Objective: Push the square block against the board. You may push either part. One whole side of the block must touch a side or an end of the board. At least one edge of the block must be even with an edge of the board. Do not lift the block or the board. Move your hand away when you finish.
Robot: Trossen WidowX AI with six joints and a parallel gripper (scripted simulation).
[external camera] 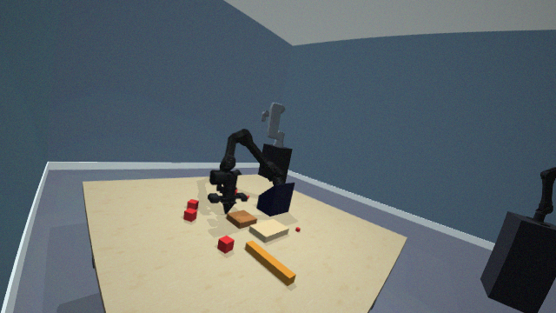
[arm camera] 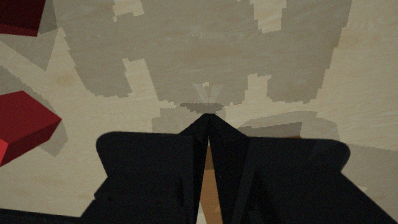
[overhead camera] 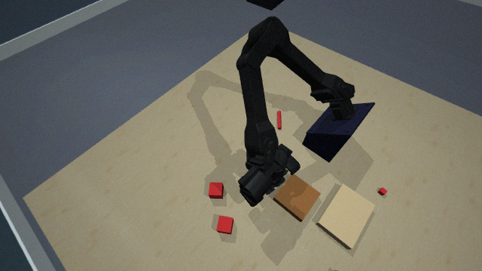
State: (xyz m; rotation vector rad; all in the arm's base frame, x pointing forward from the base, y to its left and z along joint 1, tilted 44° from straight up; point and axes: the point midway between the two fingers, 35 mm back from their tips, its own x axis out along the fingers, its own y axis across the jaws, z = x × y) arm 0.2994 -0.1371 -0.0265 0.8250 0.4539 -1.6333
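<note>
Claw (overhead camera: 276, 185) (external camera: 227, 210) (arm camera: 208, 118) is clenched on nothing, pointing down at the left of the brown square block (overhead camera: 297, 196) (external camera: 241, 218) (arm camera: 212, 195); contact is unclear. Block lies flat, left of the pale board (overhead camera: 346, 216) (external camera: 269, 229), a narrow gap between them. Red cubes (overhead camera: 216, 190) (external camera: 190, 215) sit farther left.

Top view: block (overhead camera: 297, 197) (external camera: 241, 218) left of board (overhead camera: 346, 216) (external camera: 268, 229), gap between; two cubes (overhead camera: 216, 190) (external camera: 190, 215) left of block; all on table (overhead camera: 151, 162) (external camera: 165, 269).
</note>
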